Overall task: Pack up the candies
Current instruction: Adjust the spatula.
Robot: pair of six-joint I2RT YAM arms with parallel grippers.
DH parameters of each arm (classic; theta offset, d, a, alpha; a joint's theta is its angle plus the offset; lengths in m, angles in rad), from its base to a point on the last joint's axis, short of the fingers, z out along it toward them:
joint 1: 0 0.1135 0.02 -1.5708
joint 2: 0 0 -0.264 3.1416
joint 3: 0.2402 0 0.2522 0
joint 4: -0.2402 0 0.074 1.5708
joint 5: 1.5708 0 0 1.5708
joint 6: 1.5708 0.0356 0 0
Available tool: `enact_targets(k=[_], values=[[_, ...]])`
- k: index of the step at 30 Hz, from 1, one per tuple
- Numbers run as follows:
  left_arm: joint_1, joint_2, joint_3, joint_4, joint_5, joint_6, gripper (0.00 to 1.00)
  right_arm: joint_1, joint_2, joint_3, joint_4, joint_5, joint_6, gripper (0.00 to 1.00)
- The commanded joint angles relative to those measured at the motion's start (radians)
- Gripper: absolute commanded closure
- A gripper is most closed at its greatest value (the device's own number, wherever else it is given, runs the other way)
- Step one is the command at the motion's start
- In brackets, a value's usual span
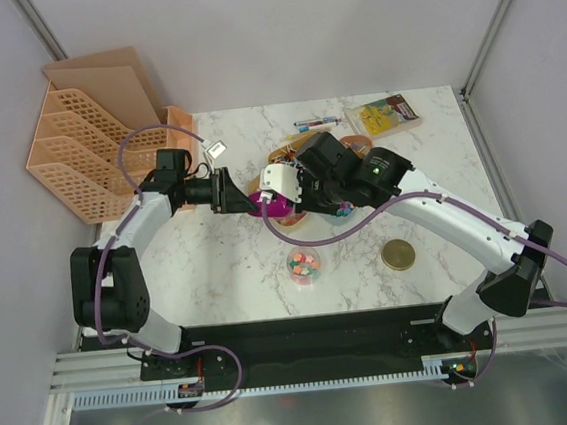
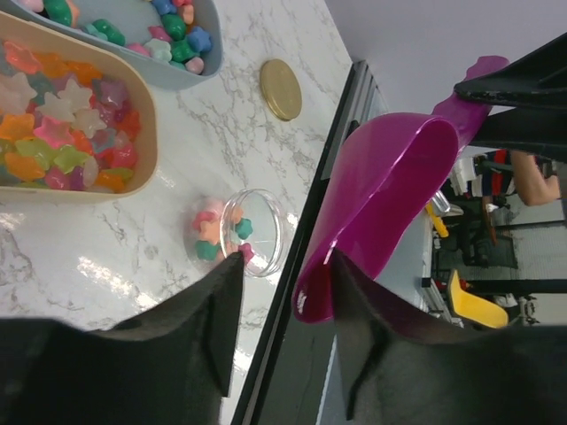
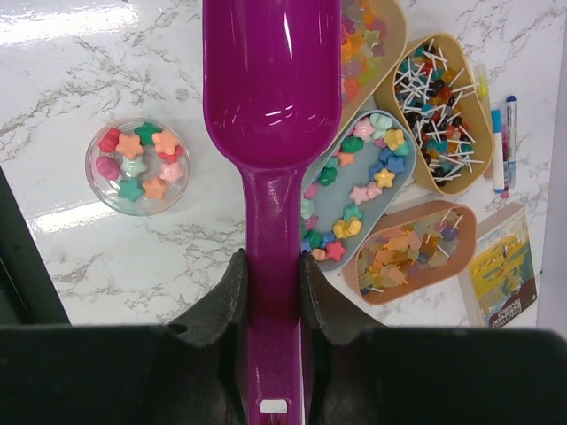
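Star-shaped candies [image 3: 137, 166] sat in a small clear dish [image 3: 92, 181] on my marble table [image 3: 106, 62], with more heaped in oval trays [image 2: 152, 124] behind it. A magenta scoop [image 3: 270, 88], its handle clamped in my right gripper [image 3: 271, 266], hung over the trays and hid part of them from that wrist camera. My left gripper [image 2: 289, 261] had its jaws parted, the scoop's lip between them. A gold lid [image 1: 399, 255] lay right of the dish; pens [image 3: 500, 133] and a yellow packet [image 3: 500, 274] lay beyond the trays
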Motion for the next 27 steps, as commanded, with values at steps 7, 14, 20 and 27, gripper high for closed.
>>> enact_targets(k=[7, 14, 20, 27], values=[[-0.001, 0.050, 0.024, 0.135, 0.192, -0.118, 0.98, 0.022, 0.002, 0.021, 0.022, -0.048, 0.020, 1.00], [0.000, 0.054, 0.007, 0.178, 0.356, -0.145, 0.98, 0.019, -0.041, -0.052, 0.040, 0.000, 0.035, 0.71], [0.002, 0.053, 0.007, 0.180, 0.361, -0.139, 0.98, 0.008, -0.115, -0.143, 0.051, 0.026, 0.043, 0.51], [0.003, 0.057, 0.015, 0.180, 0.352, -0.142, 0.98, -0.009, -0.126, -0.157, 0.059, 0.024, 0.046, 0.58]])
